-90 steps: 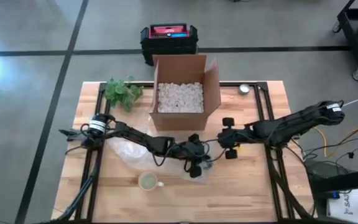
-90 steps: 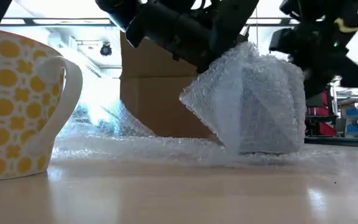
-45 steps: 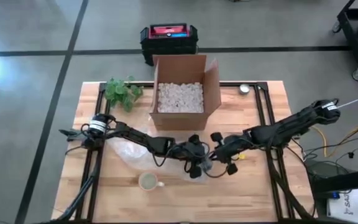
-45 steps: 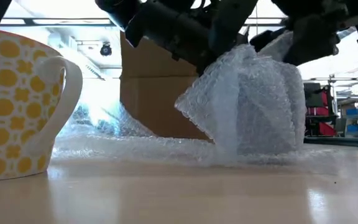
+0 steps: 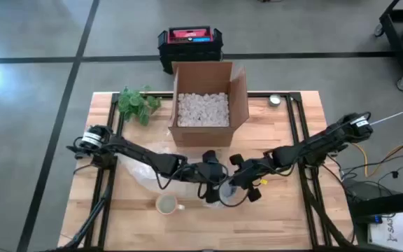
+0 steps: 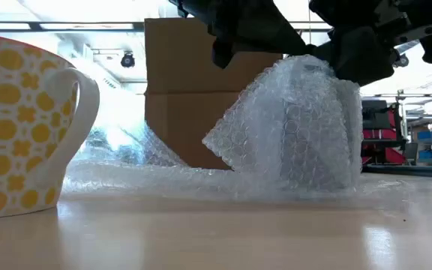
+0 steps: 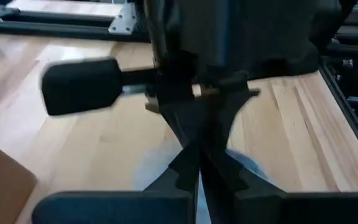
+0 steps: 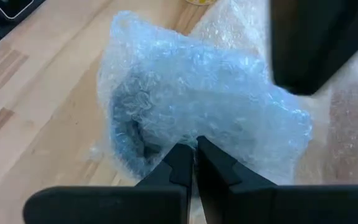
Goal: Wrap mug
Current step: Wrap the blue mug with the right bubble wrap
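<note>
- High view: the left gripper point(image 5: 210, 183) and the right gripper point(image 5: 241, 183) are seen meeting at the table's point(image 5: 299, 217) centre, over a bubble-wrap bundle point(image 5: 224, 194). A yellow-patterned mug point(image 5: 166, 204) stands unwrapped at 8 o'clock of the bundle, near it. A loose bubble-wrap sheet point(image 5: 140, 170) is spread at 9 to 10 o'clock of the bundle. An open cardboard box point(image 5: 208, 103) of white packing peanuts sits at 12 o'clock, with a green plant point(image 5: 137, 103) at its 9 o'clock. A black case point(image 5: 189, 43) lies on the floor beyond the table.
- Low view: the mug point(image 6: 21, 124) is shown upright at the near edge, apart from the bundle point(image 6: 295, 127). The bundle stands on the trailing sheet point(image 6: 141, 176), both grippers bearing on its top from above.
- Left wrist view: the left gripper's fingers point(image 7: 185, 174) are seen pressed together; what lies between them cannot be told. The right gripper point(image 7: 194, 93) is seen just ahead.
- Right wrist view: the right gripper's fingers point(image 8: 179, 165) are seen pressed together, pinching the edge of the bundle point(image 8: 197, 106).
</note>
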